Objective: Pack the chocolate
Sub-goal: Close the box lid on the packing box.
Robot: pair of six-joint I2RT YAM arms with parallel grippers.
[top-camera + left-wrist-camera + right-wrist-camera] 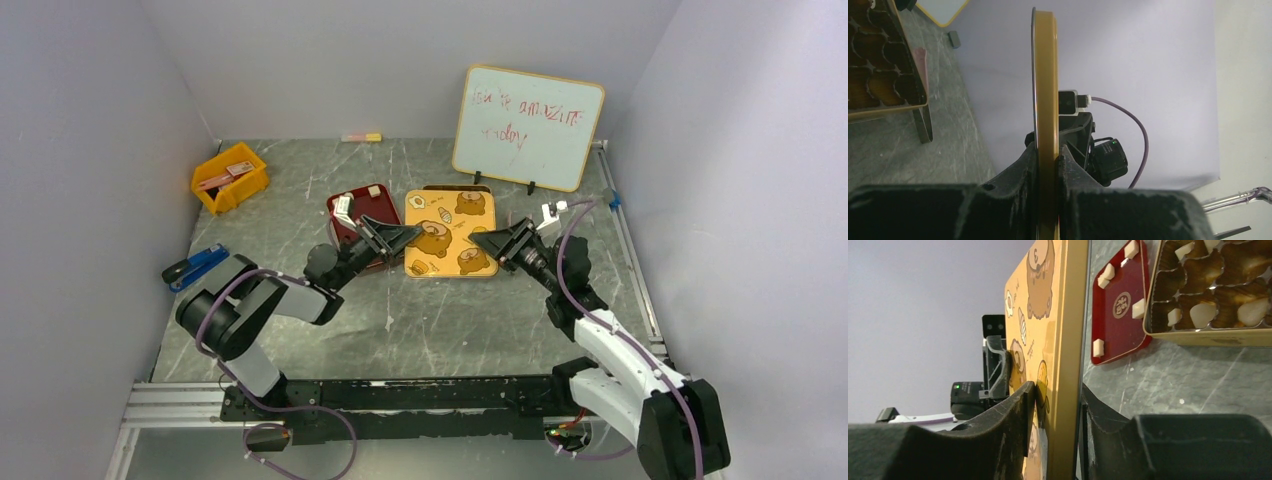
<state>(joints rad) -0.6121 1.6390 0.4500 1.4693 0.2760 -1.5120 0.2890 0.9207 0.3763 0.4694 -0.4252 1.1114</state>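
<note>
Left gripper [397,237], right gripper [482,240]: jaws of left clamp edge of gold bear lid [450,232], jaws of right opening around opposite edge. Chocolate [1138,308] on red tray [1118,340], some in tin base [1208,336].

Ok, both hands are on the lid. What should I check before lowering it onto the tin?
1. Left hand clamped on the lid edge: ok.
2. Right hand clamped on the opposite edge: not ok, its jaws are opening.
3. Chocolate all off the red tray: not ok, several pieces lie on it.
4. Tin compartments filled: not ok, many look empty.
5. Lid lined up over the tin: cannot tell.
</note>
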